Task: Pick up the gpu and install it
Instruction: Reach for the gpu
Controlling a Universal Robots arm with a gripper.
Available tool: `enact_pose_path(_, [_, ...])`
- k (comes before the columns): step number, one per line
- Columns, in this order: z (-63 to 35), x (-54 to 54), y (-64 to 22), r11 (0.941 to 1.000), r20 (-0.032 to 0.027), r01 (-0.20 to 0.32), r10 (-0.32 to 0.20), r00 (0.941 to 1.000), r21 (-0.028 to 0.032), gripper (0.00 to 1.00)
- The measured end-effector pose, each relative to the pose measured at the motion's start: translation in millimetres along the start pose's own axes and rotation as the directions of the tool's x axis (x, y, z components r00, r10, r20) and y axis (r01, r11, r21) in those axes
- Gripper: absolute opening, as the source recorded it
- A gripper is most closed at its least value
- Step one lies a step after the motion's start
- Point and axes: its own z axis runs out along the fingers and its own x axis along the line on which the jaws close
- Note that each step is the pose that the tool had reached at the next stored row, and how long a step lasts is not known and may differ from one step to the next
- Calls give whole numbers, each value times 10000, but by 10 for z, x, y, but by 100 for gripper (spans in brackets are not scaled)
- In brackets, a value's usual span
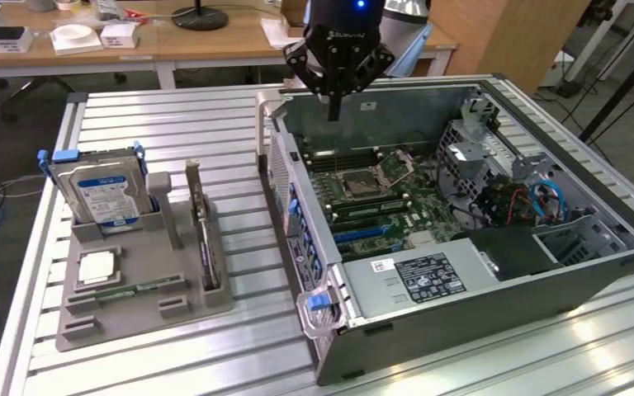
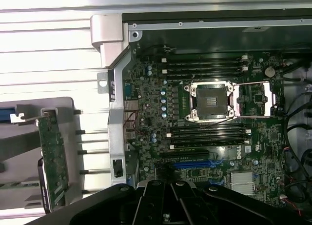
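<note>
The gpu (image 1: 204, 239) stands on its long edge in a slot of the grey holder (image 1: 141, 309) on the exterior view's left, beside the open computer case (image 1: 428, 285). In the wrist view the gpu (image 2: 51, 156) shows a green circuit face with a dark edge. My gripper (image 1: 335, 103) hangs above the far end of the case, well away from the card, fingers together and pointing down with nothing in them. In the wrist view the gripper (image 2: 165, 208) sits over the motherboard (image 2: 204, 112), close to a blue expansion slot (image 2: 195, 164).
The holder also carries a silver hard drive (image 1: 102, 194) with a blue label, a square chip (image 1: 96, 266) and a green memory stick (image 1: 130, 290). Drive cages and cables (image 1: 515, 194) crowd the case's right side. A slatted metal table (image 1: 163, 124) lies underneath; wooden desks stand behind.
</note>
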Motion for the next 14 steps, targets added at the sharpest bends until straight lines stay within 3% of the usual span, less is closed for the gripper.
enact_pose_path(14, [-4, 89, -45, 10000, 0, 2, -2, 10000, 1, 11])
